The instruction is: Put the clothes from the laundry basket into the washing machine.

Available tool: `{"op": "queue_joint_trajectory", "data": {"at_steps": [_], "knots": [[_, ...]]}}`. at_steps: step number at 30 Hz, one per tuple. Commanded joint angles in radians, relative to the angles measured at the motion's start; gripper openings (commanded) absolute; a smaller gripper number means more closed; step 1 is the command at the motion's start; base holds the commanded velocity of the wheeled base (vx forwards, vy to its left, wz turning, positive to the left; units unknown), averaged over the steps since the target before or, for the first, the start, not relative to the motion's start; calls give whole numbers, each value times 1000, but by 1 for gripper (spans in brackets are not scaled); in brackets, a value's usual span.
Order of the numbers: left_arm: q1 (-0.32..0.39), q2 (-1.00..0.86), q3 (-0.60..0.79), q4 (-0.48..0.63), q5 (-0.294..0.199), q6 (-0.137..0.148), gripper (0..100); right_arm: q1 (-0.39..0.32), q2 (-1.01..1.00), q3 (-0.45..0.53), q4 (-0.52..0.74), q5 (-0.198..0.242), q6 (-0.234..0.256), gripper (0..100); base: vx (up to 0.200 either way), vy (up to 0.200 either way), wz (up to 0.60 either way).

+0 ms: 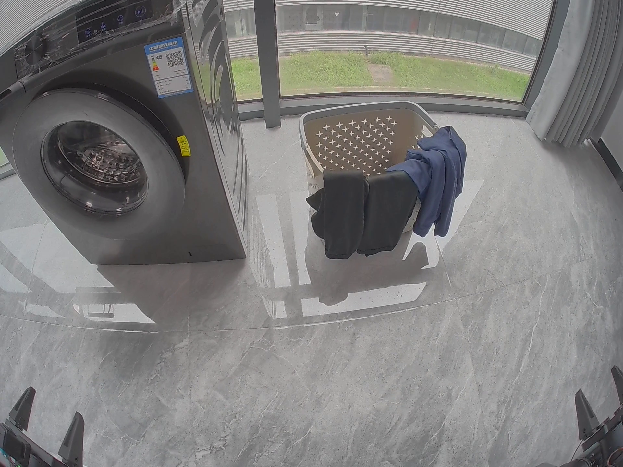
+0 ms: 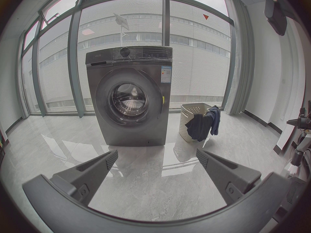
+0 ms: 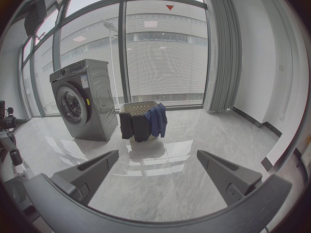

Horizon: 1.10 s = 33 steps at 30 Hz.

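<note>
Grey front-loading washing machine [image 1: 123, 157] stands left of beige perforated plastic laundry basket [image 1: 363, 139]; black garment [image 1: 360, 212] and blue garment [image 1: 438, 176] hang over its front rim.

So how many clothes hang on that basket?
3: a left dark piece and a right dark piece over the basket's near rim, a blue piece at its right corner. The dark two might be one; more may lie inside.

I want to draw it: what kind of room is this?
Probably a laundry corner: a washing machine, a laundry basket hung with clothes, and tall windows behind.
</note>
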Motion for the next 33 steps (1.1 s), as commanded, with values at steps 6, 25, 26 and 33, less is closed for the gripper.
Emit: {"op": "queue_joint_trajectory", "data": {"at_steps": [6, 25, 26, 33], "knots": [[0, -15, 18, 0, 0, 0, 100, 0, -16, 18, 0, 0, 0, 100, 0, -200, 0], [0, -15, 18, 0, 0, -1, 100, 0, -16, 18, 0, -1, 0, 100, 0, -84, 0], [0, -15, 18, 0, 0, -3, 100, 0, -16, 18, 0, -1, 0, 100, 0, 0, 0], [0, -15, 18, 0, 0, -3, 100, 0, -16, 18, 0, 0, 0, 100, 200, 0, 0]]}}
